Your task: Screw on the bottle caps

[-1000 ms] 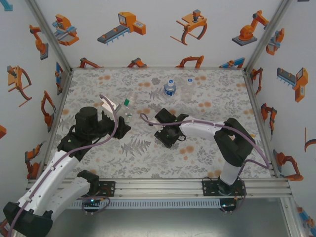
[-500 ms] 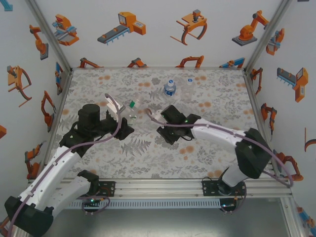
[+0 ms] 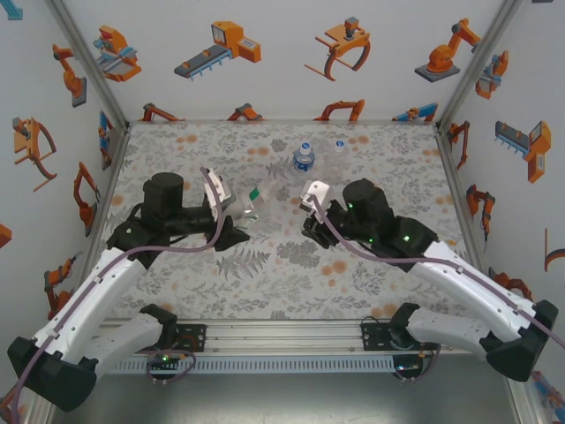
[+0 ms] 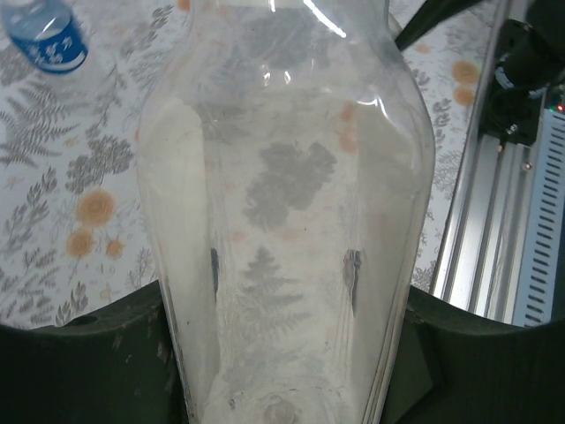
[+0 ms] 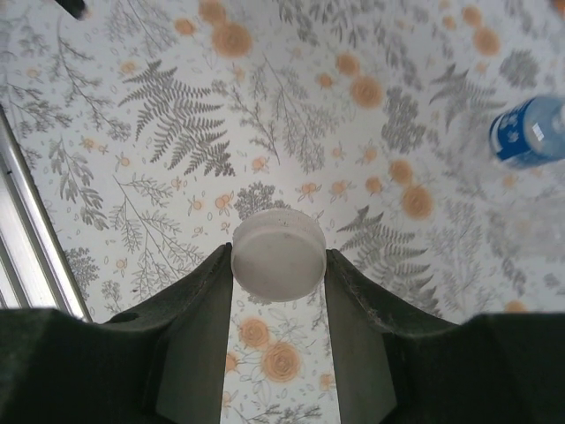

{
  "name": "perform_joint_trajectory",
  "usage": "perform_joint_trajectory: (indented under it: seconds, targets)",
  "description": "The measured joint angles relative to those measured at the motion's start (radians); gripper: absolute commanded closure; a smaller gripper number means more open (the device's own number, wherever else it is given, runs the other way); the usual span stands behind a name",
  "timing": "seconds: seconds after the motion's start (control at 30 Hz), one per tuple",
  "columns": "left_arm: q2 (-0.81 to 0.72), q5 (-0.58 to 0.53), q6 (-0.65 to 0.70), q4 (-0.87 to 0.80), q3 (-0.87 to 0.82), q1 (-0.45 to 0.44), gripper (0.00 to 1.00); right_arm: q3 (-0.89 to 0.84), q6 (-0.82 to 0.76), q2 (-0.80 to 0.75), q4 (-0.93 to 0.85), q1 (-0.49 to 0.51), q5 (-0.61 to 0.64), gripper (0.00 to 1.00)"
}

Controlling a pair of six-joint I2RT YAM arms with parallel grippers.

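Bottles first: the clear bottle [image 4: 282,177] in your left gripper [image 4: 282,371] is see-through from wall to wall, and the fern print of the table [image 3: 265,283] reads straight through it. The jaws are clamped on its lower body, one on each side, with the base back toward the palm. Its long axis runs straight out along the gripper, shoulders and neck leading away from the wrist. From above, you can see it lying tilted, close to level, with the neck end aimed up and right toward the blue-label bottle [image 3: 304,157]. It sits near that bottle, on its left and closer to the arm bases.

The blue-label bottle stands upright toward the far side of the table. Just right of it is what looks like a second plain bottle [image 3: 339,146], though it is too faint there to be sure.

Your right gripper [image 5: 279,265] is closed narrow on a white cap [image 5: 278,252], pinching it by the rim, with its round flat face turned up toward the wrist camera. From above, that gripper lies near the blue-label bottle, on the side closer to the arm bases, and apart from the held bottle's neck.
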Motion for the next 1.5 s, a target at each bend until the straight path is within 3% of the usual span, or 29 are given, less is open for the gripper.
perform_joint_trajectory:
  seconds: [0.23, 0.53, 0.83, 1.5]
  targets:
    - [0.023, 0.048, 0.238, -0.101, 0.041, -0.109, 1.0, 0.054, -0.137, -0.14, -0.011, -0.001, -0.117, 0.68]
    - [0.073, -0.019, 0.423, -0.208, 0.094, -0.216, 1.0, 0.123, -0.211, -0.171, -0.046, -0.001, -0.318, 0.69]
    - [0.1, -0.064, 0.447, -0.227, 0.113, -0.259, 1.0, 0.144, -0.217, -0.136, -0.103, 0.002, -0.435, 0.71]
    - [0.137, -0.076, 0.398, -0.242, 0.141, -0.275, 1.0, 0.108, -0.217, -0.134, -0.093, 0.016, -0.403, 0.72]
